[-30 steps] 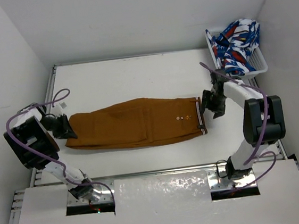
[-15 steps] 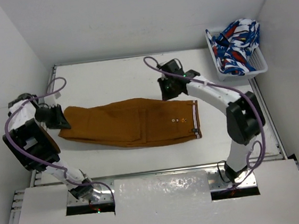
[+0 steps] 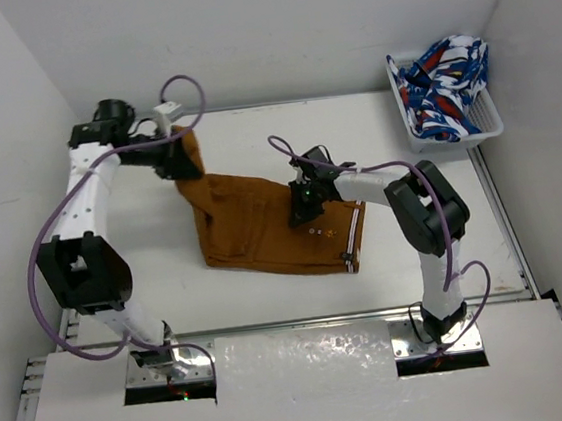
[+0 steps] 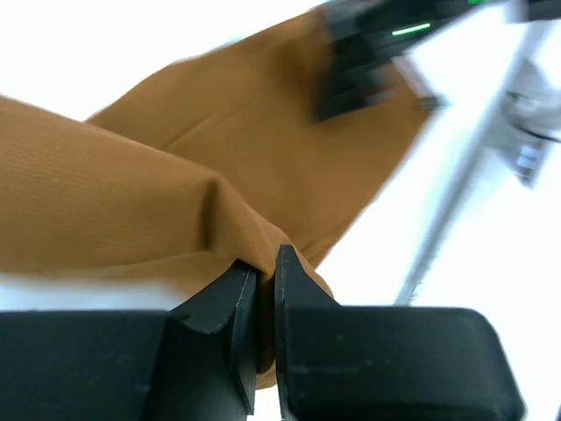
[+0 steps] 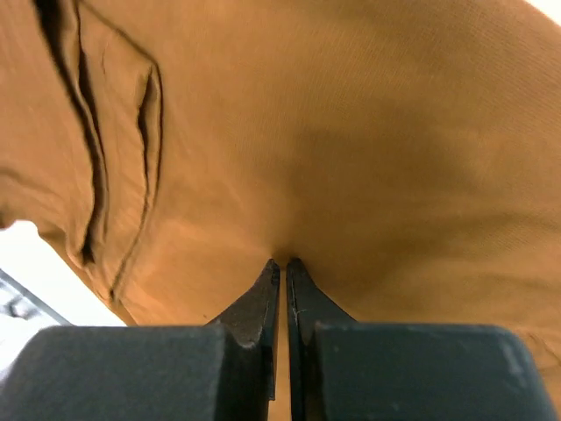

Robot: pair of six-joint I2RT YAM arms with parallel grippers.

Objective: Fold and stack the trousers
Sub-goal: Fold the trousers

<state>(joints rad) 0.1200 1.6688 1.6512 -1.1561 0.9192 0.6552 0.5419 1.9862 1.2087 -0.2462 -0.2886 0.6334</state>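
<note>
- Left gripper (image 3: 177, 161): raised over the table's (image 3: 416, 247) far left, fingers (image 4: 219, 303) pinching 1 leg end of the trousers.
- Trousers (image 3: 253, 228): mustard-brown, mid-table, leg end lifted toward the far left, the rest lying flat, striped waistband at the near right.
- Right gripper (image 3: 304, 203): down on the trousers near the waist, its 2 fingers pressed together on a small pucker of cloth.
- White basket (image 3: 488, 126): far right corner, holding blue-white-red patterned clothes (image 3: 443, 78).
</note>
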